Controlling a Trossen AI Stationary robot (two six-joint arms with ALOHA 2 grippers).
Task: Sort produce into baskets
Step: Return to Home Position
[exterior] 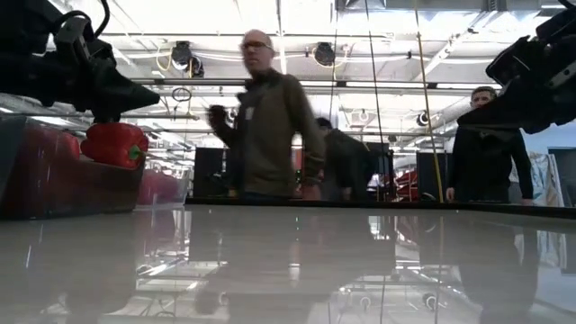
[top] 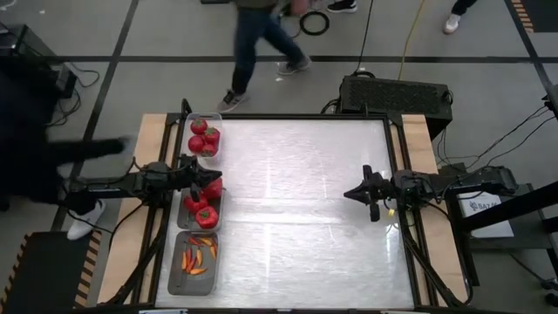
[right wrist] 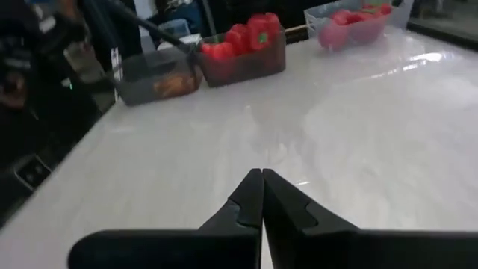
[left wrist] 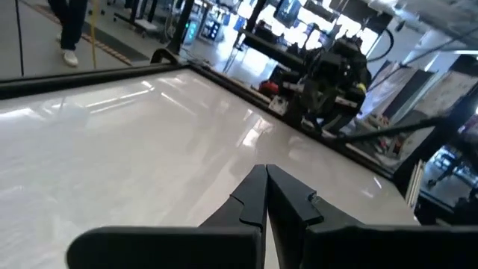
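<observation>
Both grippers closed and empty; the produce lies in three trays on the table's left edge.

Down the left edge of the white table, from top to bottom of the high view, stand the tomato tray with red tomatoes, the bell-pepper tray with red bell peppers, and the chili tray with orange and red chili peppers. The left gripper hangs over the far end of the bell-pepper tray, its fingers pressed tip to tip with nothing between them. The right gripper hovers near the right edge, well apart from the trays, its fingers likewise pinched together and holding nothing. A person walks beyond the table.
</observation>
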